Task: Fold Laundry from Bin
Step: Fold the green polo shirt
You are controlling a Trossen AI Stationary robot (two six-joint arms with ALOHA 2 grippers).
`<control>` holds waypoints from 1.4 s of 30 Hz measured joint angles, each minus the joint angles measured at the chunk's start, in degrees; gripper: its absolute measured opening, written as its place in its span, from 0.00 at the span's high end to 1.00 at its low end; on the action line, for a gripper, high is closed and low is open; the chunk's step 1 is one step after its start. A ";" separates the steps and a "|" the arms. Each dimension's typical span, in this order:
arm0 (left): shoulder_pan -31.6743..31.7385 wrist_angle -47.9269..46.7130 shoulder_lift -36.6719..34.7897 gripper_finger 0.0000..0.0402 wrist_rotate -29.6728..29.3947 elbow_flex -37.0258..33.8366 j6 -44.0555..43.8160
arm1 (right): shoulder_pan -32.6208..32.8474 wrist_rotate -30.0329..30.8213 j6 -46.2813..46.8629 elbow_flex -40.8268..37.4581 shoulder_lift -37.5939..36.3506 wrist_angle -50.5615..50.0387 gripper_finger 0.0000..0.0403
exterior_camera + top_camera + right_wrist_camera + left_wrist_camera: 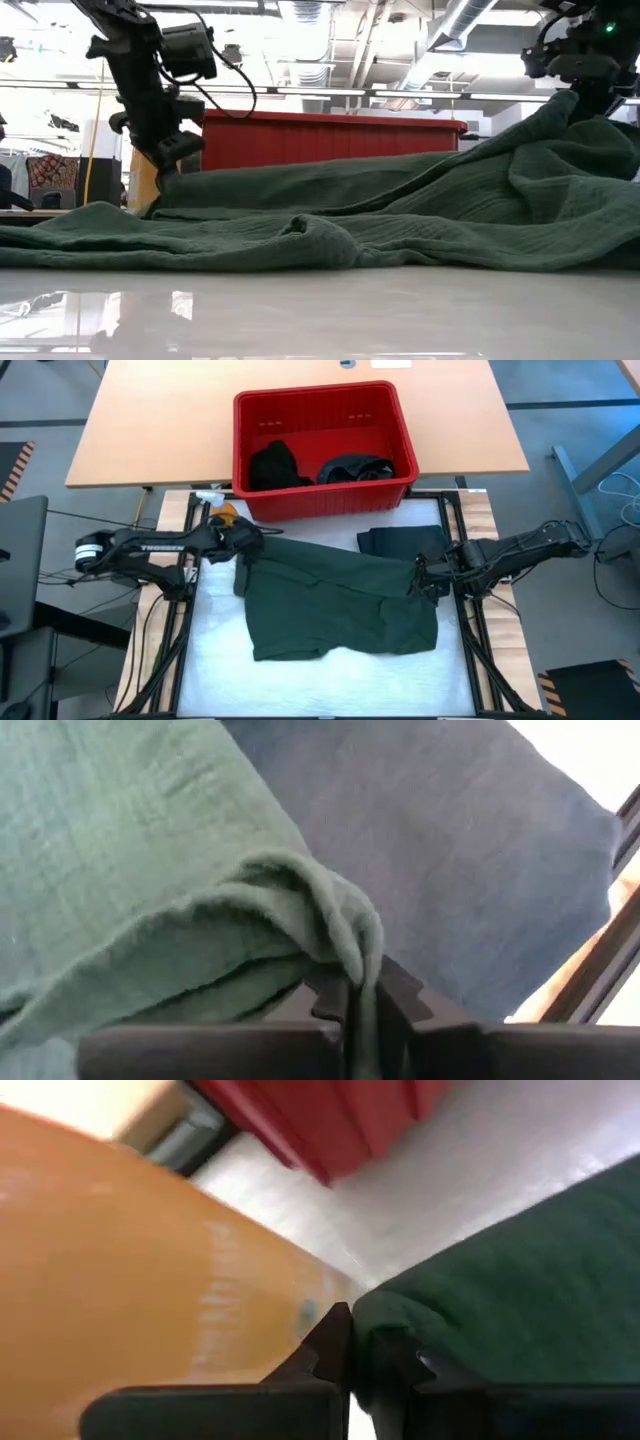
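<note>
I see the dark green garment spread on the white counter, in front of the red bin, which holds two more dark pieces. My left hand is clenched on the garment's far left corner, hard against an orange bottle (mostly hidden from above). My right hand pinches the right edge, beside a folded dark cloth. The white lettering on the left arm reads "TROSSEN".
</note>
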 joint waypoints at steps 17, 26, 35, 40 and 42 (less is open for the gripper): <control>3.42 -5.56 -1.65 0.67 13.69 13.98 8.99 | -2.96 -3.24 -4.64 11.55 0.00 -7.57 0.45; 1.56 -17.00 -2.11 0.66 10.82 21.86 11.68 | 5.63 -8.96 -8.91 16.85 0.00 0.48 0.48; -4.76 -12.69 -2.06 0.66 48.78 16.73 21.82 | 17.24 -11.08 -14.56 14.70 2.21 13.60 0.48; -18.20 -9.11 -2.09 0.66 56.22 11.22 21.63 | 27.26 -11.86 -18.09 14.27 7.50 15.90 0.48; -24.52 -3.99 -2.02 0.66 55.52 8.24 19.27 | 30.50 -11.56 -17.77 14.25 10.58 15.84 0.48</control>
